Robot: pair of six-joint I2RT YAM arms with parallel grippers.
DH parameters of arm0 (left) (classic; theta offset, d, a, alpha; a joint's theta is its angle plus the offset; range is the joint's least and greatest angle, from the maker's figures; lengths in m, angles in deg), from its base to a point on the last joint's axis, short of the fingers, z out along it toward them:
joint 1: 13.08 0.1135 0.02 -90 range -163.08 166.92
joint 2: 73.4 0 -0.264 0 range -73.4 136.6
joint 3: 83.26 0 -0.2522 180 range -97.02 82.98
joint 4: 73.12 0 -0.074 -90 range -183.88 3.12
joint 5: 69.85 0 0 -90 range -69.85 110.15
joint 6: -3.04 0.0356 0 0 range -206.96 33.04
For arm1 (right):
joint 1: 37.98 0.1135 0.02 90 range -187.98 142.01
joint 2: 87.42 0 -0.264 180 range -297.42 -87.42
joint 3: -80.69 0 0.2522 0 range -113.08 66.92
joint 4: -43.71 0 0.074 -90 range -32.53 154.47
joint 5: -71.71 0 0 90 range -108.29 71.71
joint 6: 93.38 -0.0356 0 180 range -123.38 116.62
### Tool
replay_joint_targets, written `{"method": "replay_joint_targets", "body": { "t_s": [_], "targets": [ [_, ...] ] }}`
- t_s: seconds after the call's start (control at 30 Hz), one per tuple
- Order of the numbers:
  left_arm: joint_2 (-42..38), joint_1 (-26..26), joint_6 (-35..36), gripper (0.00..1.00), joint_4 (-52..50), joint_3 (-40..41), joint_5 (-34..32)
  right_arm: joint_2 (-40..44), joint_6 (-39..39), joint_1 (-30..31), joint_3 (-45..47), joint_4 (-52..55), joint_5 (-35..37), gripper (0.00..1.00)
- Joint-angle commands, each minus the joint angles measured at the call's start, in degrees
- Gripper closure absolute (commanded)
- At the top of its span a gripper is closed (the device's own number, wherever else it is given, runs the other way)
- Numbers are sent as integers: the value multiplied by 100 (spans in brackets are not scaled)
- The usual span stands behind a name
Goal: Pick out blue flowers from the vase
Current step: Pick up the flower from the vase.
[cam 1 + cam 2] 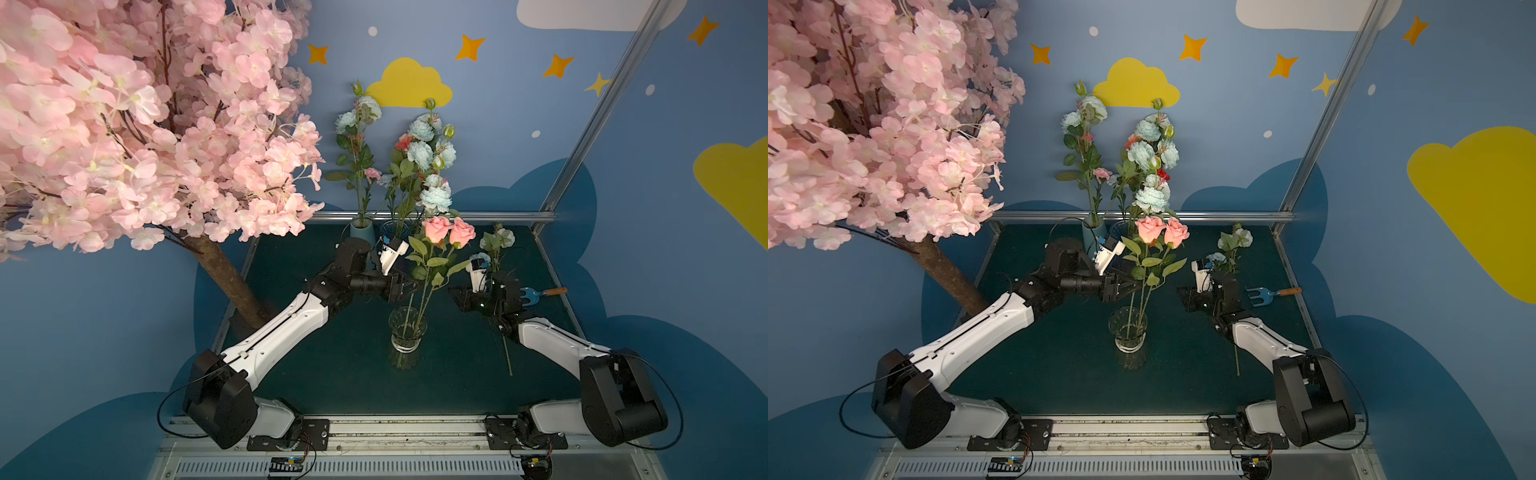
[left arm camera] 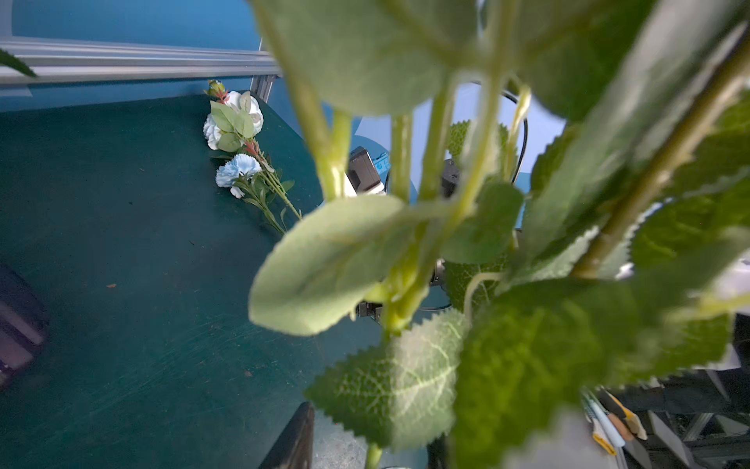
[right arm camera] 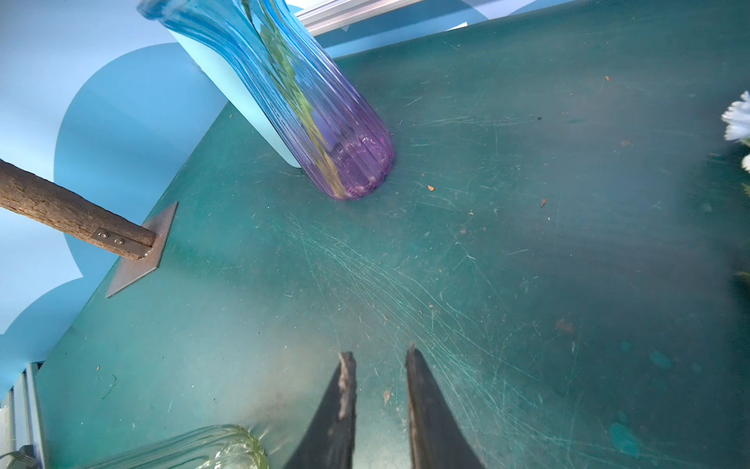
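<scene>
Blue flowers (image 1: 497, 240): flat on counter (image 1: 324, 374), outboard of right jaws, stalk passing under right arm (image 1: 552, 336); not between jaws. More blue heads (image 1: 420, 153) upright in rear vases (image 1: 362, 230).
Right jaws: slightly apart, empty, over counter.
Left jaws: at pink roses' (image 1: 449, 231) stems above clear vase (image 1: 407, 332); grip indeterminable, leaves block view.
Counter: dark green, scratched.
Walls: blue, yellow clouds, orange stars; pink blossom tree (image 1: 124, 124) at left.
</scene>
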Motion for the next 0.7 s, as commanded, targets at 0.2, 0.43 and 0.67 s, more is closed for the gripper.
{"method": "replay_joint_targets", "body": {
  "t_s": [0.2,0.43,0.67],
  "targets": [
    [-31,-91,179,79,-62,-134,-88,-49,17,-16,-82,-100,-41,82],
    [-365,-154,110,91,17,-44,-136,-40,18,-7,-82,-100,-31,83],
    [-829,-218,247,97,-180,98,-697,-23,13,-7,-64,-105,-22,83]
  ]
}}
